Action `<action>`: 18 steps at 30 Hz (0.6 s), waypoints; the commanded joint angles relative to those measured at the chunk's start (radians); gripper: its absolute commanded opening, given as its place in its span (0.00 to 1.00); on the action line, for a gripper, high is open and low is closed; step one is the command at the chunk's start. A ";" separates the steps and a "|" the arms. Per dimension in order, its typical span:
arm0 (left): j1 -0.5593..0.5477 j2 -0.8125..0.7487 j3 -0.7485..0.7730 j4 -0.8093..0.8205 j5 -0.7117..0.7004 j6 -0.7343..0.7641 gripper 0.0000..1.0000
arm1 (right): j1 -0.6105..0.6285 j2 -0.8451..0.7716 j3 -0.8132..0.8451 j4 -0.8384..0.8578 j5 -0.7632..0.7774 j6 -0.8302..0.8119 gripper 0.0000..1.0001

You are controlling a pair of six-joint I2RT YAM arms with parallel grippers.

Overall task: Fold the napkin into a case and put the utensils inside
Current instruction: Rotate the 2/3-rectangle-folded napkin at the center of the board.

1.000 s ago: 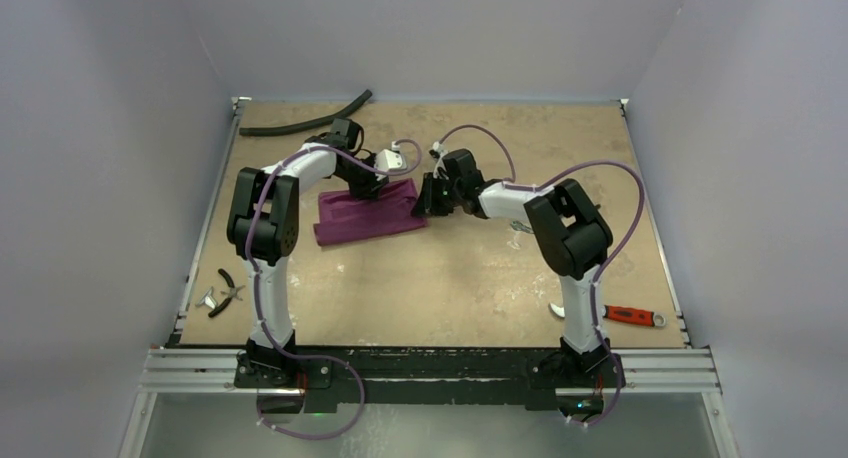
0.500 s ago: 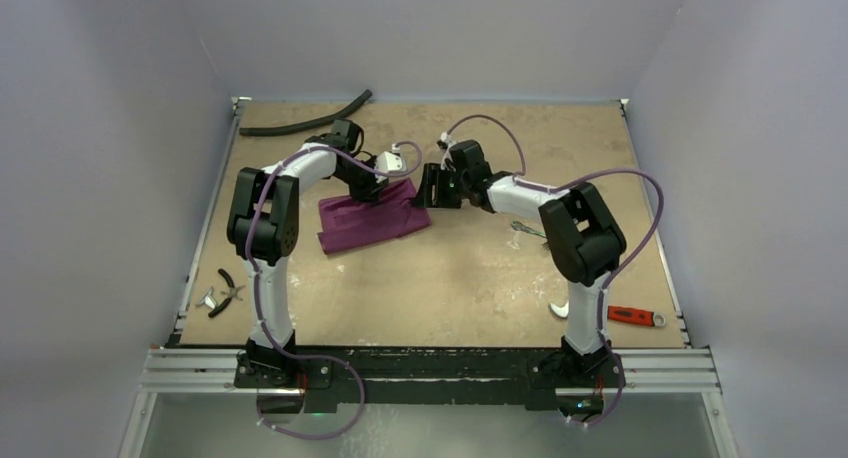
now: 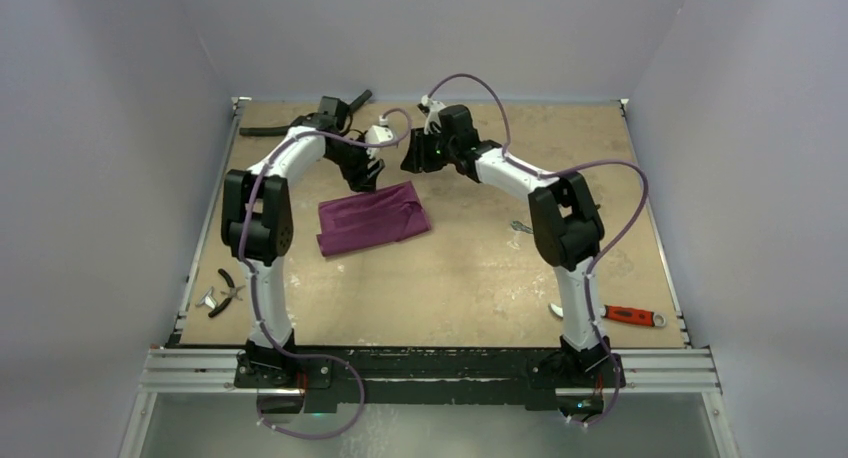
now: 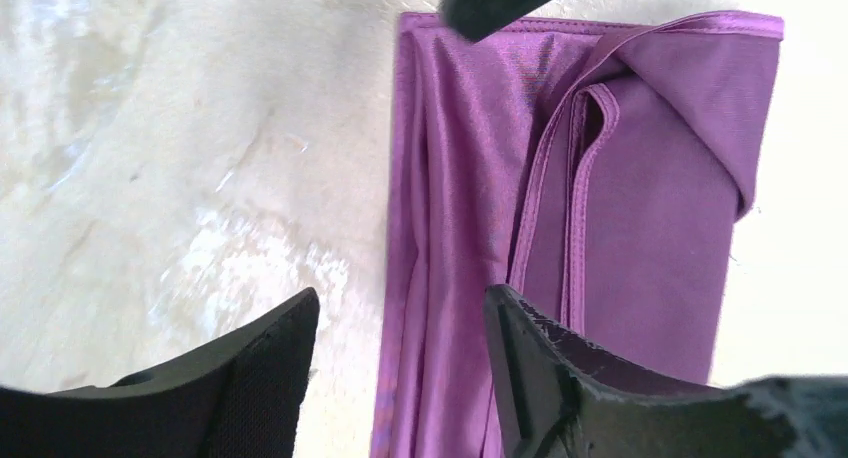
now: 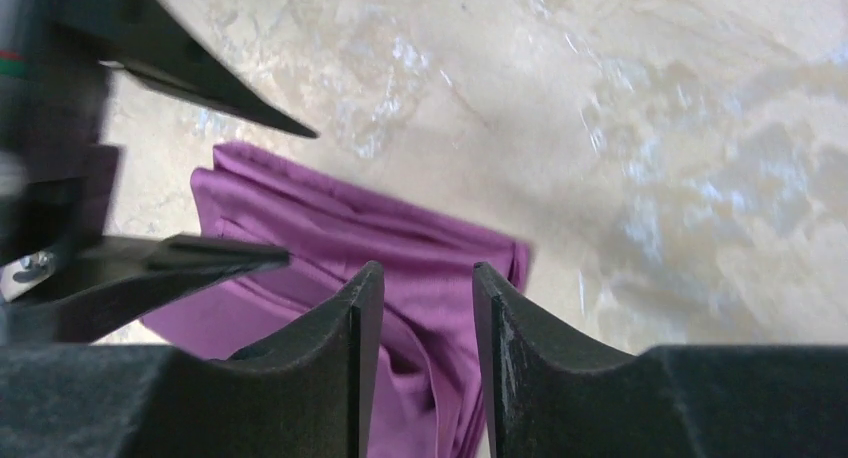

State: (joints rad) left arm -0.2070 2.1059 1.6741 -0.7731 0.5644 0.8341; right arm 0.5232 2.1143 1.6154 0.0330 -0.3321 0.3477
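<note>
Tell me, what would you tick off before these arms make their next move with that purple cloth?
1. Left claw empty: ok; it is open with nothing between its fingers.
2. Right claw empty: ok; it is slightly open and holds nothing.
3. Napkin lying flat on the table: ok; it is a folded rectangle and neither claw touches it.
4. Opening ready for utensils: cannot tell; layered folds show, but no clear pocket.
5. Claws apart from each other: ok, though they are close.
6. Utensils located: cannot tell; a slim silvery thing beside the right arm is too small to identify.
</note>
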 commanded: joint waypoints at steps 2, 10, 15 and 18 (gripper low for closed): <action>0.030 -0.167 0.009 -0.125 0.058 -0.042 0.65 | 0.045 0.109 0.145 -0.017 -0.064 -0.041 0.40; 0.017 -0.260 -0.310 -0.342 0.029 0.219 0.61 | 0.074 0.205 0.107 0.041 -0.091 -0.007 0.32; -0.014 -0.343 -0.461 -0.220 -0.092 0.217 0.55 | 0.062 0.180 0.029 0.036 -0.033 -0.002 0.22; -0.022 -0.358 -0.521 -0.059 -0.186 0.174 0.51 | 0.045 0.114 -0.074 0.060 0.021 0.004 0.19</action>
State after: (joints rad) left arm -0.2173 1.8271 1.1946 -1.0023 0.4835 1.0058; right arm 0.5976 2.3150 1.6527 0.1062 -0.4015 0.3489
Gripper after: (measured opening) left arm 0.520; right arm 0.206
